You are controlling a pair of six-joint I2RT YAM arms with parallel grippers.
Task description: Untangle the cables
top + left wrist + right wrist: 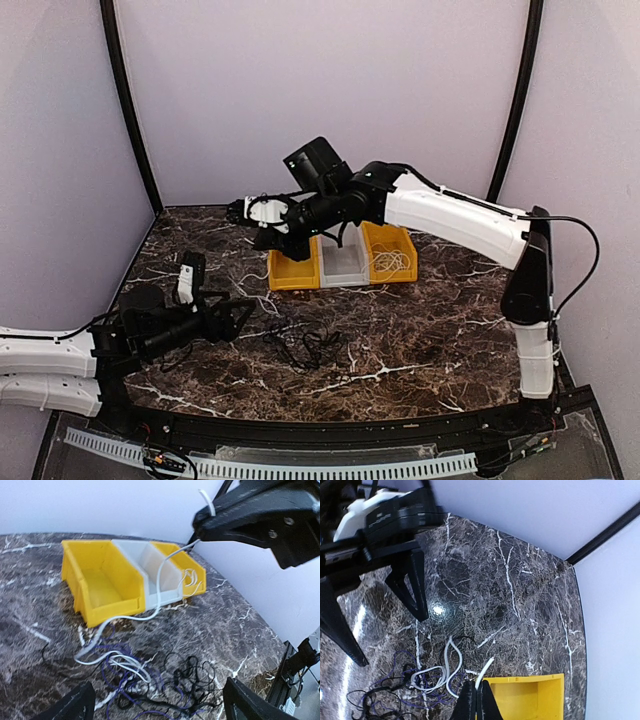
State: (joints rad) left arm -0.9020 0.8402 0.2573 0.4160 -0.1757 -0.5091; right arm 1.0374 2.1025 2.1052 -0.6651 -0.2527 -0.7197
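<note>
- The right claw [474, 700] is pressed fully closed, pinching a white cable [159, 580] above the bench [450, 330], by the corner of a yellow bin [295, 275].
- From that pinch the white cable hangs down beside the front corner of the left yellow bin and ends in loops above the bench.
- Those loops hang clear of a heap of dark cables [305, 345] in front of the bins.
- The left claw [235, 318] is spread wide with nothing in it, low over the bench and just beside the heap.
- A white coil [392, 262] lies in the far yellow bin [400, 240]. It may belong to the same cable, but the views do not settle it.
</note>
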